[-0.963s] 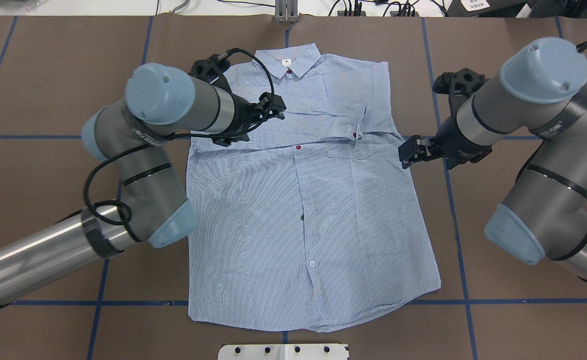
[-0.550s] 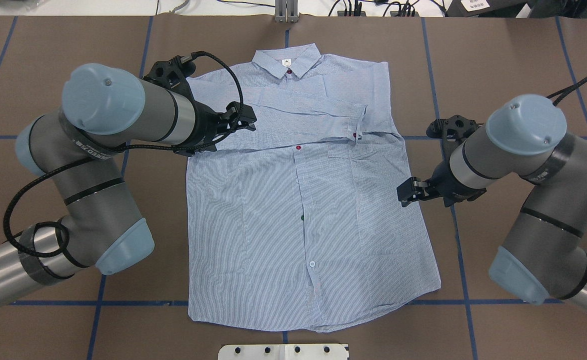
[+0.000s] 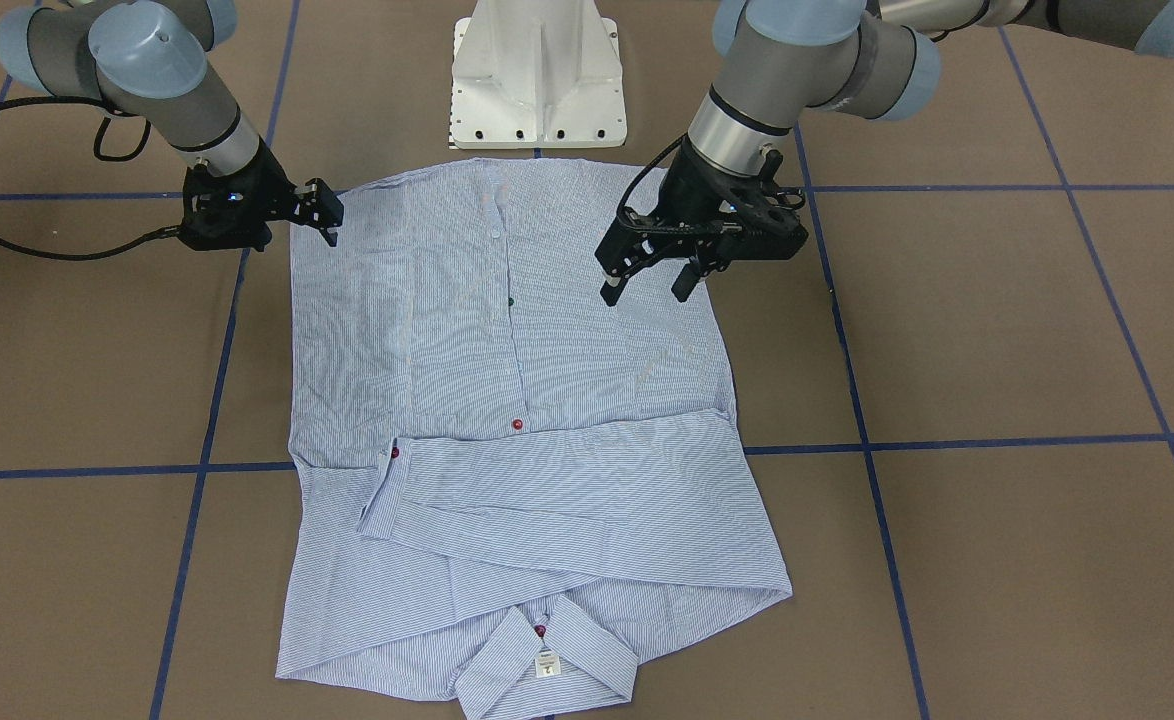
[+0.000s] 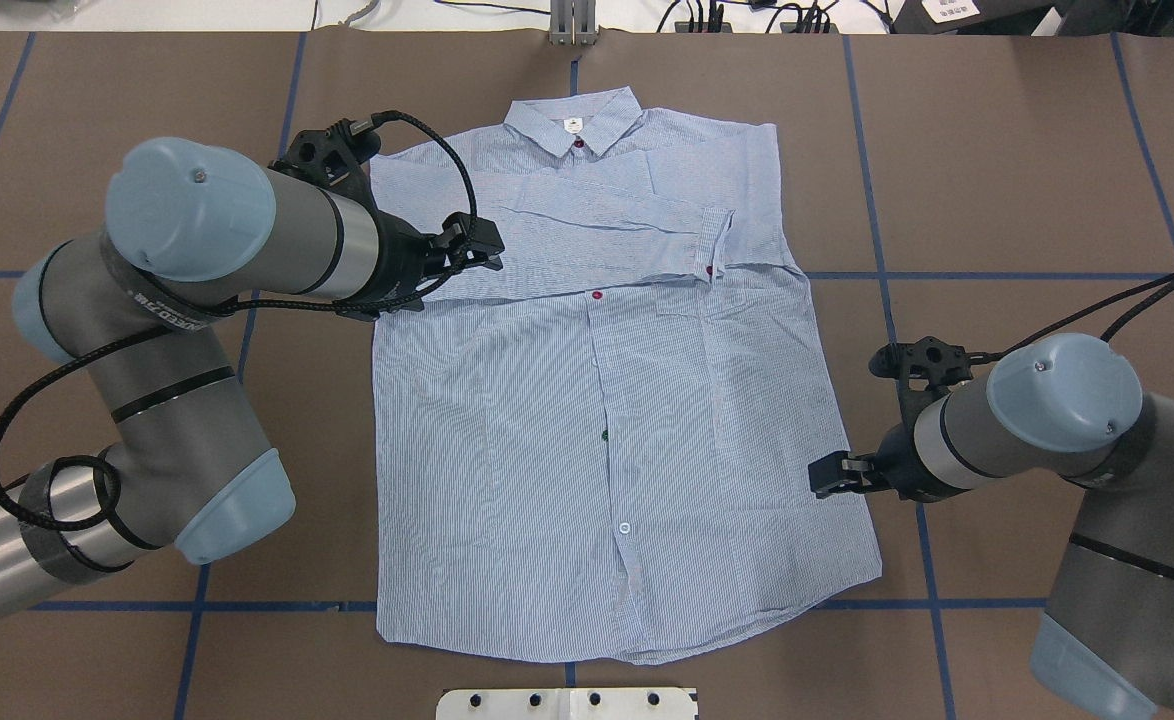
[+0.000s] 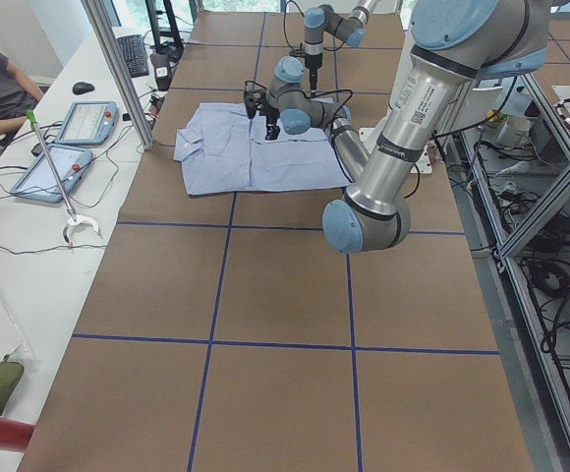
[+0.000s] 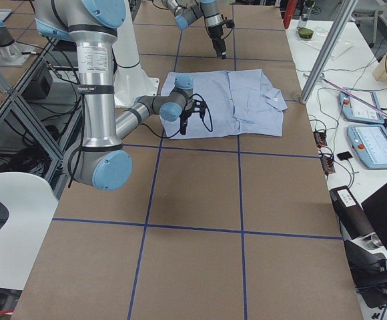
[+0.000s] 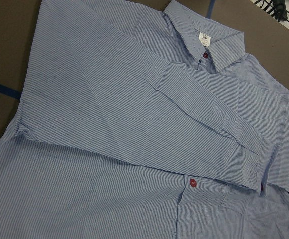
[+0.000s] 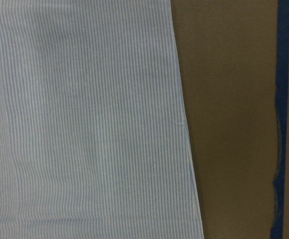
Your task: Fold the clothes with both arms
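Shirt (image 4: pixel 597 430): lies flat, front up, in the middle of the counter (image 4: pixel 1027 150). In the overhead view the collar (image 4: pixel 572 118) is at 12 o'clock and the hem at 6.

Sleeves: both are folded across the chest, the top one (image 4: pixel 587 235) ending in a cuff (image 4: pixel 715 240) towards 2 o'clock. Likely reason: it squares the body into a block before the larger folds.

Left hand (image 3: pixel 647 290): jaws spread and holding nothing. It hangs over the shirt's 10 o'clock shoulder, above the folded sleeve.

Right hand (image 4: pixel 819 478): sits at the shirt's side edge, about 4 o'clock. Its fingers are apart.

Probable intent: one hand on each side suggests a two-handed pickup for the next fold. No cloth is held yet.

Front-facing view only: shows the gap between the left jaws, which the wrist hides from overhead.

Right wrist view only: shows the side edge running straight and unlifted beside bare counter and a blue tape line (image 8: pixel 281 124).

Left wrist view only: shows the neck label (image 7: pixel 205 37) and red buttons up close.
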Robot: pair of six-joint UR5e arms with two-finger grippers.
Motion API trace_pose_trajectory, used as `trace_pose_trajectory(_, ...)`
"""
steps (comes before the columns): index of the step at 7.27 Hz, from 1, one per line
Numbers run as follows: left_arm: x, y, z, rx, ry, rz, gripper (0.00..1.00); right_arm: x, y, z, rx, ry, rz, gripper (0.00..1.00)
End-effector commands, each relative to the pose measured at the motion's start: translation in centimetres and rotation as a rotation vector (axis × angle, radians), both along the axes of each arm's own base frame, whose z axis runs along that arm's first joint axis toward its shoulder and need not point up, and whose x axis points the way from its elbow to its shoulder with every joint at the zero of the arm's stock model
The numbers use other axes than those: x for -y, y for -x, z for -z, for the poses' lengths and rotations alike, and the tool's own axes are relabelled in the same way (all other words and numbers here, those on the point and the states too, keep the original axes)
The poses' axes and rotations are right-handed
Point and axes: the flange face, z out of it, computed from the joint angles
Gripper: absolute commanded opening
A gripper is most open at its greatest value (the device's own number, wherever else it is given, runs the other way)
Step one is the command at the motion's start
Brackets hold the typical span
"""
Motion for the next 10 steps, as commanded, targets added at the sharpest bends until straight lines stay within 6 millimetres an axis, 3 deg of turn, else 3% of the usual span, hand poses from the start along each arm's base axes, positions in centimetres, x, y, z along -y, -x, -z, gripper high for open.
trace_pose_trajectory(1,-0.1,-0.1,0.0,0.0,-0.001,0.0,1.0,-2.0,0.9,-0.9,-0.017,0.064,-0.011,1.0)
trace_pose_trajectory(7,-0.1,-0.2,0.6,-0.008,-0.008,0.001,1.0,-3.8,1.7,-3.2,-0.068,0.093,0.016,0.96)
trace_pose_trajectory(9,-0.1,-0.2,0.5,-0.007,-0.007,0.0,1.0,-4.1,2.1,-3.7,-0.078,0.097,0.025,0.85)
trace_pose_trajectory(10,-0.1,-0.2,0.4,-0.006,-0.006,0.0,1.0,-4.1,2.1,-3.6,-0.077,0.097,0.026,0.74)
